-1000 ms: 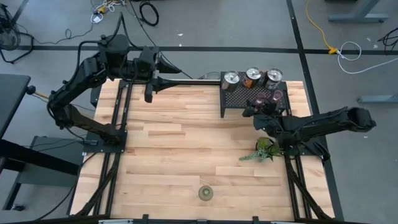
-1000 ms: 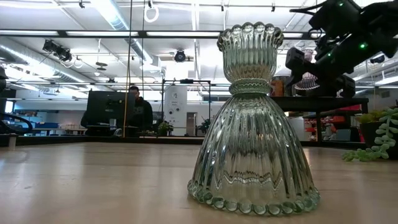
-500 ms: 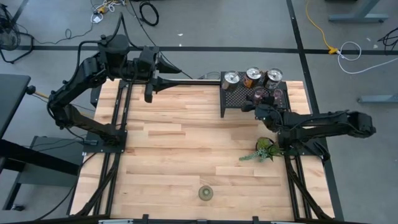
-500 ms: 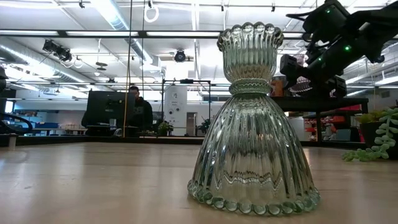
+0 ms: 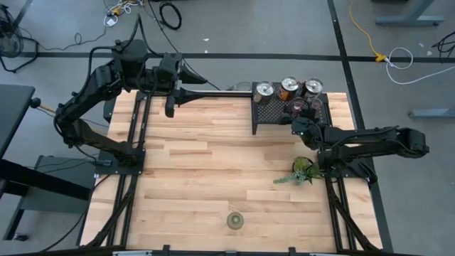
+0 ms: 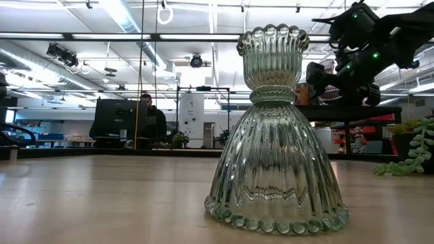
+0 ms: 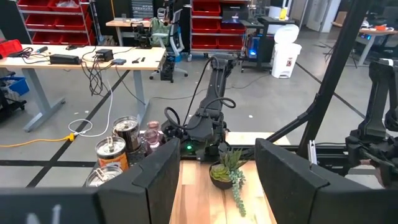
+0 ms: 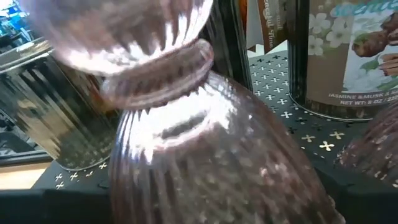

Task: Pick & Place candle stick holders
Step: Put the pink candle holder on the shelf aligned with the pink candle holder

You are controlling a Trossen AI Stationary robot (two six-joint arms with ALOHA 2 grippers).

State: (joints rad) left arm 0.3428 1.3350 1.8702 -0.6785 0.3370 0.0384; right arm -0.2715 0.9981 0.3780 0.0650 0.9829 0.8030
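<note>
A pinkish glass candle stick holder (image 8: 186, 143) fills the right wrist view. My right gripper (image 5: 298, 119) is shut on it at the black mesh rack (image 5: 270, 117). A second pinkish holder (image 5: 317, 110) stands on the rack beside it. Three candle tins (image 5: 288, 87) line the rack's far edge. The olive-green glass holder (image 5: 235, 220) stands on its beaded base near the table's near edge and looms large in the low view (image 6: 274, 135). My left gripper (image 7: 217, 180) hangs open and high over the far left of the table, holding nothing. My right gripper has the pinkish holder (image 6: 330, 93) between its two fingers, coming nearly level from the table's right and near side. The gripper body hides the fingers and the place of contact. The holder stays roughly upright over the rack top; whether its base rests there, I cannot tell.
A leafy plant sprig (image 5: 302, 171) in a small pot lies just on the near side of my right arm. The wooden table top (image 5: 213, 163) spreads between the rack and the olive-green holder. A person sits at a desk far behind the table (image 6: 150, 115).
My right gripper has swung toward the table's far edge with the pinkish holder, bringing it over the rack next to the other pinkish one. It rolled a little on the way. Most of this happened in the first half second.
</note>
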